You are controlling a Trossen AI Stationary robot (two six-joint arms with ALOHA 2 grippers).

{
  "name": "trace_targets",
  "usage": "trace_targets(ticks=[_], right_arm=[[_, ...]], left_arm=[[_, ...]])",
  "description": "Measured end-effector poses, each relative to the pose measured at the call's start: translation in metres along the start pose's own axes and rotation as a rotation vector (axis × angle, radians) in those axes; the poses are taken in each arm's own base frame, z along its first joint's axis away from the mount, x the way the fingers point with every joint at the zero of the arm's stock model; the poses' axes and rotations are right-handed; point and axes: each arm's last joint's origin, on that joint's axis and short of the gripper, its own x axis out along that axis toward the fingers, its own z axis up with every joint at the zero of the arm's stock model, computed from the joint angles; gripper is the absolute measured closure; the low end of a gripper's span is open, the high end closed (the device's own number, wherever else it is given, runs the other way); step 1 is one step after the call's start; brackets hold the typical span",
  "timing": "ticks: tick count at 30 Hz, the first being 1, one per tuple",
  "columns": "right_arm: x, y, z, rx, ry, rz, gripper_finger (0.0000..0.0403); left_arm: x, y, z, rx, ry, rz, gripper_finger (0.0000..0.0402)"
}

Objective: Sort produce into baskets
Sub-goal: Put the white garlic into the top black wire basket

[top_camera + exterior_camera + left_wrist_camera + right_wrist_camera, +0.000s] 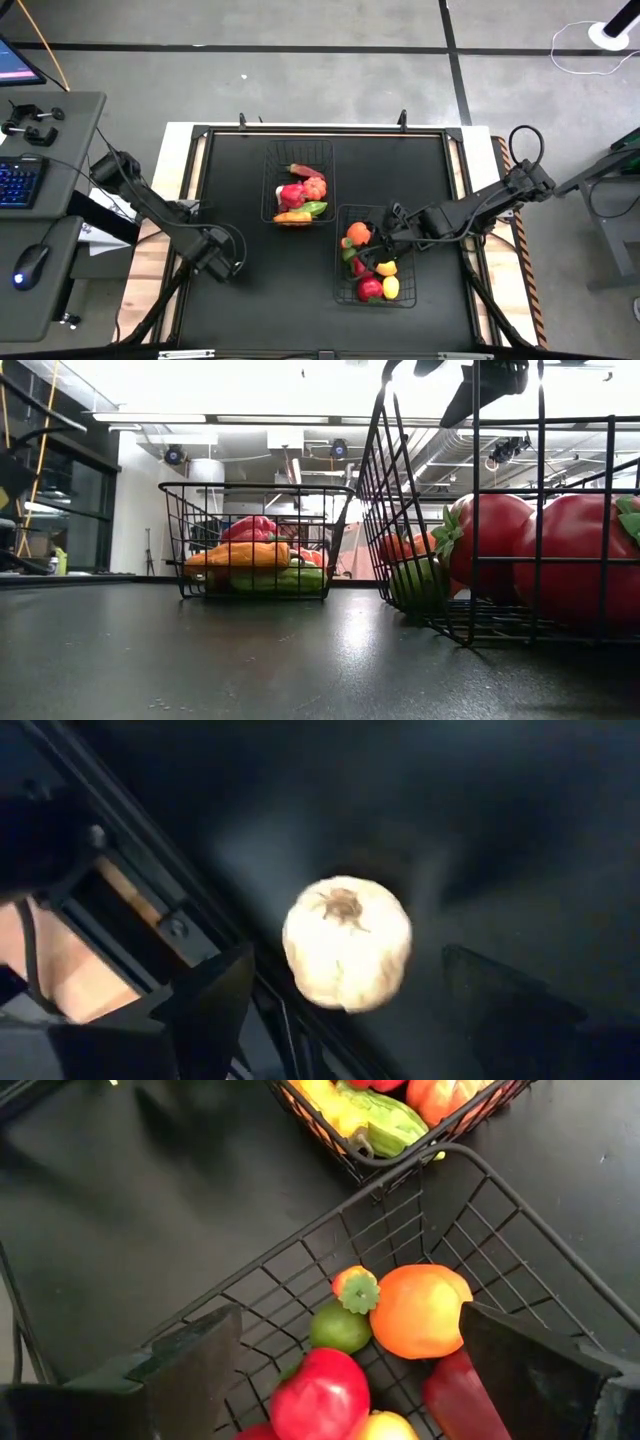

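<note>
A white garlic-like piece (347, 942) lies on the black table between the open fingers of my left gripper (345, 960), near the table's left edge (215, 255); I see no touch. My right gripper (350, 1320) is open and empty above the near right basket (340, 290). That basket holds an orange piece (418, 1312), a green one (338, 1328) and red ones (318, 1395). The far basket (270, 160) holds red, orange and green pieces (300, 195). Both baskets stand on the table.
The table has a raised black frame (195, 180) round its edges. In the low view the near basket's mesh wall (400, 490) stands close at the right, with the far basket (255, 540) farther back, left of centre. Bare table (240, 300) lies at the near left.
</note>
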Motion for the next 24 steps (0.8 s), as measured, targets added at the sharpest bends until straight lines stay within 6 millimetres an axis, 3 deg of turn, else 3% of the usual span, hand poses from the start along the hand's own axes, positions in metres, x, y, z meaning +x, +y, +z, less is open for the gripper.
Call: trace_targets(ticks=[9, 18, 24], right_arm=[[0.0, 0.0, 0.0, 0.01, 0.0, -0.001, 0.0036], [0.0, 0.0, 0.0, 0.009, -0.002, -0.004, 0.0036], [0.0, 0.0, 0.0, 0.009, -0.003, -0.004, 0.0036]], left_arm=[[0.019, -0.002, 0.003, 0.022, -0.011, -0.065, 0.0092], [0.02, -0.001, 0.004, -0.03, -0.034, -0.054, 0.0092], [0.02, 0.0, 0.002, 0.041, 0.046, -0.048, 0.0092]])
